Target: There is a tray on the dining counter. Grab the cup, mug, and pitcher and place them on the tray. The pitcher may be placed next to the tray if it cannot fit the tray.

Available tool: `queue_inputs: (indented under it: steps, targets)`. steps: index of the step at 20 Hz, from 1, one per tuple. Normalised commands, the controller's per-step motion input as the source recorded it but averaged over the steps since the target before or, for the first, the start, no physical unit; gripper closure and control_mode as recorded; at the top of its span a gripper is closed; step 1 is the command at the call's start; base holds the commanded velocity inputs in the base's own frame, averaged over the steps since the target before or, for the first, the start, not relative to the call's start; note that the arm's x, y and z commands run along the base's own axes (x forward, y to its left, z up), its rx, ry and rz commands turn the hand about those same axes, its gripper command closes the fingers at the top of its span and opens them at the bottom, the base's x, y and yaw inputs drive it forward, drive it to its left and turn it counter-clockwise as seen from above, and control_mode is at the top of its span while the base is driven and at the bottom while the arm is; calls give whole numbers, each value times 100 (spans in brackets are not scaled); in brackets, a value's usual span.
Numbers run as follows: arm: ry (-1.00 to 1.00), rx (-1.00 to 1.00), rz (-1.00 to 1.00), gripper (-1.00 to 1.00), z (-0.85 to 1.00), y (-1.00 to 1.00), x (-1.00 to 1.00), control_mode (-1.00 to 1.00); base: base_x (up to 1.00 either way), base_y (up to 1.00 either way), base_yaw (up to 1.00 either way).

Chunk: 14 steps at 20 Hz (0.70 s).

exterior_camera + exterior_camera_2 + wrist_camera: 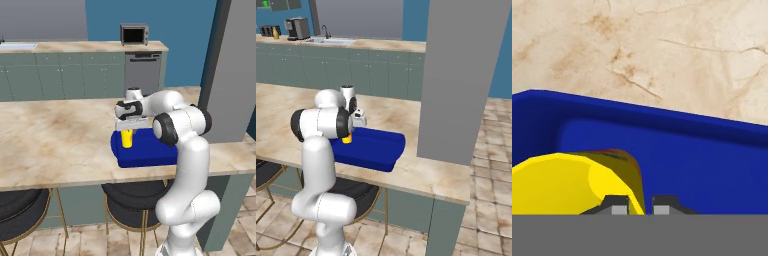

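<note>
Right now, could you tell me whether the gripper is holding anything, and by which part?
The gripper has the yellow cup by its rim wall, one fingertip inside and one outside, over the blue tray; whether it grips firmly cannot be told.

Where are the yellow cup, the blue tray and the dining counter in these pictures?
cup (127, 138): left base view, its yellow side wall.
tray (387, 150): right base view, its bare floor near the right rim.
dining counter (55, 140): left base view, bare marble top.
</note>
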Motion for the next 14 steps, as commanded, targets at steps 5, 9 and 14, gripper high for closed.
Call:
queue_inputs:
  steps: [5,9,14]
  targets:
    - [0,0,0,-100,0,0,0,-100,0,0,0]
    - [0,0,0,-100,0,0,0,-100,0,0,0]
    - [-1,0,0,-100,44,-11,0,-100,0,0,0]
